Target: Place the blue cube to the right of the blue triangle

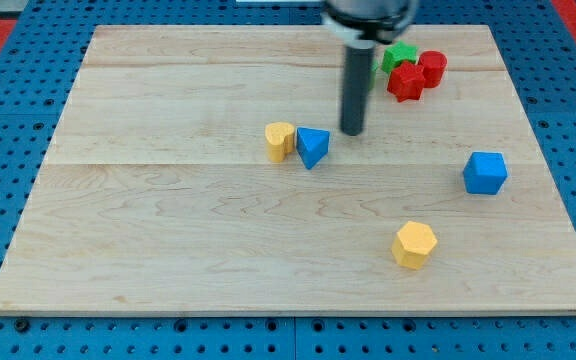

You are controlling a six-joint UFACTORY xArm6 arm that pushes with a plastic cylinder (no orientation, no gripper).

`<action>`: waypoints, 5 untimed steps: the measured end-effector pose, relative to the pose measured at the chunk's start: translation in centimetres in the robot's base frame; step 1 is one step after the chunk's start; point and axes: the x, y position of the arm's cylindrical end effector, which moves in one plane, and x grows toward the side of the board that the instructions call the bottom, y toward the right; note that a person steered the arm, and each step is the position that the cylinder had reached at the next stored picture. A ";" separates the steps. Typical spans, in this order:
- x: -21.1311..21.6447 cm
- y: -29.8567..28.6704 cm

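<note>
Tip [353, 132]: bare rod, holding nothing, just right of blue triangle [312, 147].
Blue cube [485, 172]: far right, untouched, awaiting a leftward push.

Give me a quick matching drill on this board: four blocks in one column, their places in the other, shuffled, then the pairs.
Blocks:
1. blue cube
2. blue triangle
3. yellow hexagonal block
4. green block

Places:
A. view's top, partly hidden behind the red blocks
B. view's right, standing alone
C. mid-board, beside the yellow block, just left of my tip
D. toward the view's bottom, below and left of the blue cube

Pairs: 1-B, 2-C, 3-D, 4-A
</note>
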 end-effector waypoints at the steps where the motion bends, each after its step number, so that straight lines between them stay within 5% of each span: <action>1: 0.2 9.3; 3: 7.2 15.5; 5: 7.8 5.3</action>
